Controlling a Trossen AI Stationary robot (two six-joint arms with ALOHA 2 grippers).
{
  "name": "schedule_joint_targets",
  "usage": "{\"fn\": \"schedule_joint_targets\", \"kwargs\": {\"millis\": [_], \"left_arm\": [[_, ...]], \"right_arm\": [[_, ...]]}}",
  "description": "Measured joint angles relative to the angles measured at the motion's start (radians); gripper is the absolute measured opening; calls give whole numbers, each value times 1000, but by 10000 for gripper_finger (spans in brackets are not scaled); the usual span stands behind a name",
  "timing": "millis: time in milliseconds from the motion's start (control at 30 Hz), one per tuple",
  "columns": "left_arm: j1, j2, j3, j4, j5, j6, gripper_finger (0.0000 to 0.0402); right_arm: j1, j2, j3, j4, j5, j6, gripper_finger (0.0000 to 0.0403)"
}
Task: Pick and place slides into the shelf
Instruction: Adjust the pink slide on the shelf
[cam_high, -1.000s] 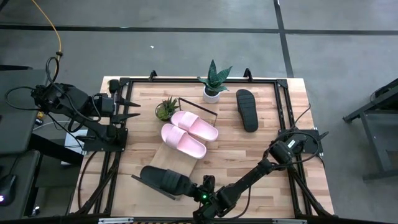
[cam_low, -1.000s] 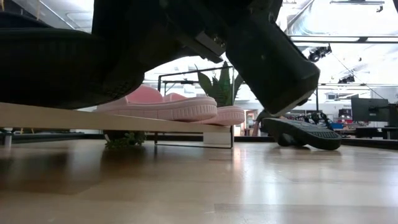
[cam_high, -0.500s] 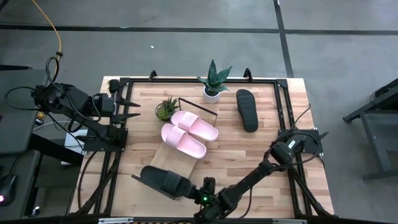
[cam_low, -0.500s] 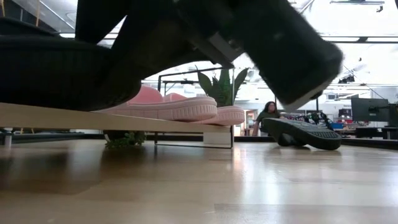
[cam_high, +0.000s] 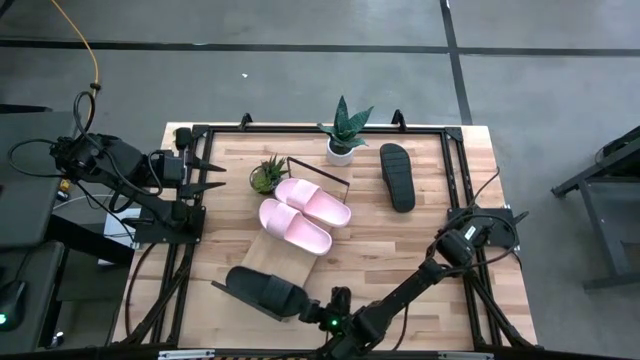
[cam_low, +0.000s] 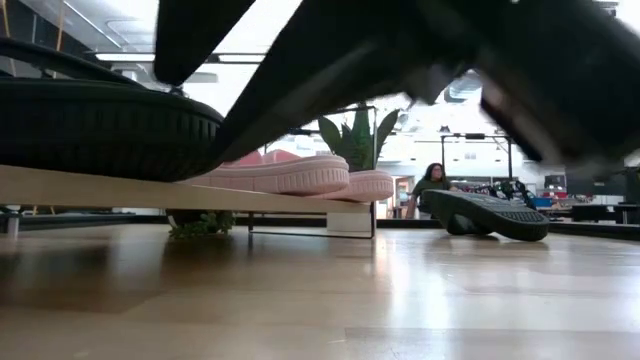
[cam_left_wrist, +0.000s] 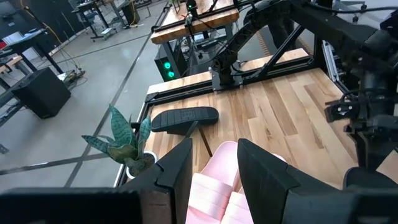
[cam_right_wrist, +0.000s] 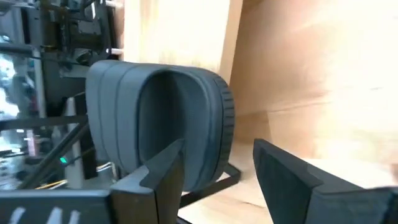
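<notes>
— What do we record at the near edge of the table?

— The right gripper (cam_high: 322, 322) sits just off the toe of a black slide (cam_high: 264, 291), fingers spread and clear of it. That slide lies on the near end of the shelf (cam_high: 281, 250), beside the two pink slides (cam_high: 303, 215) farther along the board.

— And around them?

— We note a second black slide (cam_high: 397, 176) on the tabletop, well apart, near the far right. A snake plant in a white pot (cam_high: 343, 130) and a small green plant (cam_high: 268, 174) stand just beyond the shelf's far end (both close to the pink pair). The left gripper (cam_high: 215, 177) waits at the table's left edge, fingers apart, holding nothing.
</notes>
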Motion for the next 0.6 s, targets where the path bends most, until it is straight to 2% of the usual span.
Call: {"fn": "schedule_joint_targets", "kwargs": {"millis": [67, 233, 333, 400, 600], "left_arm": [[0, 0, 0, 0, 0, 0, 115], [0, 0, 0, 0, 0, 0, 115], [0, 0, 0, 0, 0, 0, 115], [0, 0, 0, 0, 0, 0, 115], [0, 3, 0, 0, 0, 0, 115]], "right_arm": [[3, 0, 43, -86, -9, 0, 179], [5, -1, 214, -428, 5, -12, 179], [-1, -1, 322, -605, 69, -70, 177], [-14, -1, 390, -684, 60, -147, 172], [-85, -90, 320, -641, -117, -412, 137]]}}
